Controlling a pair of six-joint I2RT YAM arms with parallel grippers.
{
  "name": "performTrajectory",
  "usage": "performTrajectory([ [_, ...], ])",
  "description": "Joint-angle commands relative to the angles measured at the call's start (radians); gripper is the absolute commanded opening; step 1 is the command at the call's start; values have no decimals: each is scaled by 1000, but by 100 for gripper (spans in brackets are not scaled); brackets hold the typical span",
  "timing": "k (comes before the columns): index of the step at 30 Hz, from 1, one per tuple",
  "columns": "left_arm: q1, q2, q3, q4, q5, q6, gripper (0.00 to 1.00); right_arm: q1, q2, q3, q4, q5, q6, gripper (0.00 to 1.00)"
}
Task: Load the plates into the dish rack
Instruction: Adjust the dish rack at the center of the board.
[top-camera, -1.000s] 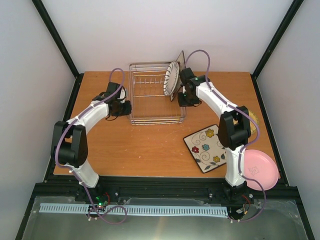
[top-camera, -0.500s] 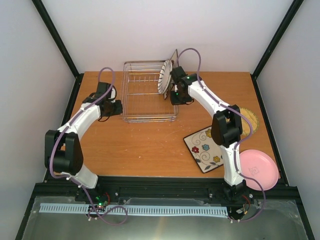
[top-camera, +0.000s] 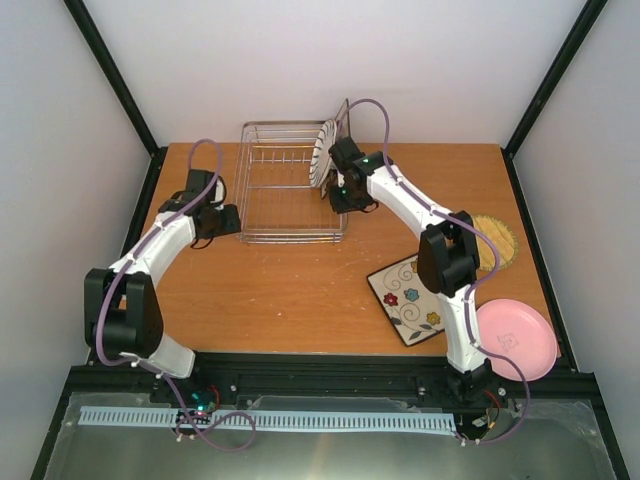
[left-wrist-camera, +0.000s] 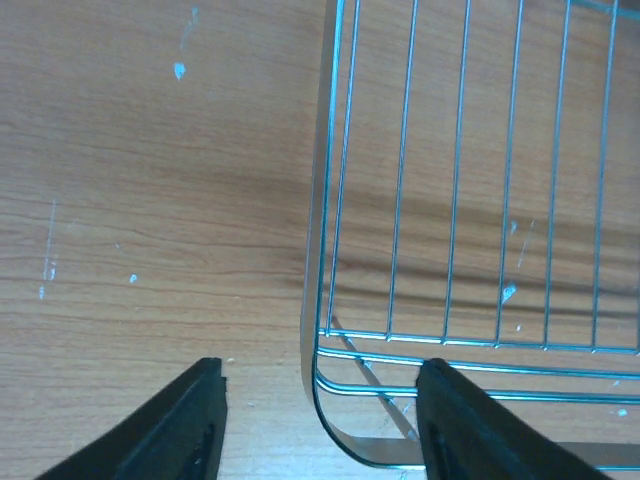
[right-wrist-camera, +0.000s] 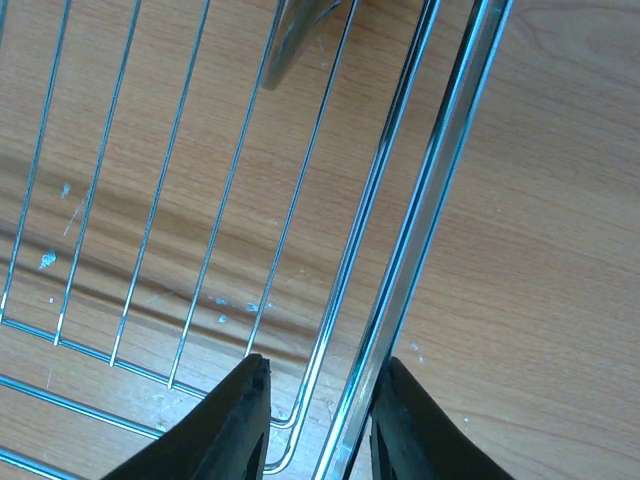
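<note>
The dish rack (top-camera: 290, 238) stands at the back of the table. The round striped plate (top-camera: 322, 152) stands upright at its right end. My left gripper (top-camera: 232, 222) is at the rack's left side and is open, its jaws straddling the rack's corner rim (left-wrist-camera: 318, 200) without closing on it. My right gripper (top-camera: 338, 196) is at the rack's right side, also open, with the rim (right-wrist-camera: 440, 180) running between its fingers close to the right one. The floral plate (top-camera: 410, 300), the pink plate (top-camera: 518, 340) and the tan woven plate (top-camera: 497, 240) lie flat on the table at the right.
The right arm (top-camera: 445, 255) reaches over the table between the floral and tan plates. Black frame posts (top-camera: 110, 70) and white walls close in the table at the back and sides. A metal rail (top-camera: 300, 420) runs along the near edge.
The rack with the striped plate has slid to the left, both arms moving with it. Both grippers, shut on the rack's rim a moment ago, have opened.
</note>
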Motion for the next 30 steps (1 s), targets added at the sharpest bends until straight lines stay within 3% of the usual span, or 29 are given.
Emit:
performTrajectory([
  [1,5,-56,27,-23,-43,0,59,27,-84,-96,96,-37,-11,29],
  [6,36,-88,49,-46,-58,0,71,24,-176,-178,128,-25,-2,38],
  [14,60,-250,9,-130,-21,13,77,9,-320,-318,164,-19,14,50],
  [19,44,-425,-128,-198,173,-22,77,-35,-459,-438,153,-21,37,59],
  [21,-2,-502,-197,-219,212,-43,77,-82,-537,-510,152,-13,46,65],
  [24,-132,-594,-288,-218,275,-92,77,-179,-628,-600,107,-10,54,65],
  [30,-323,-649,-424,-86,409,-165,81,-336,-654,-697,-28,-24,90,70],
])
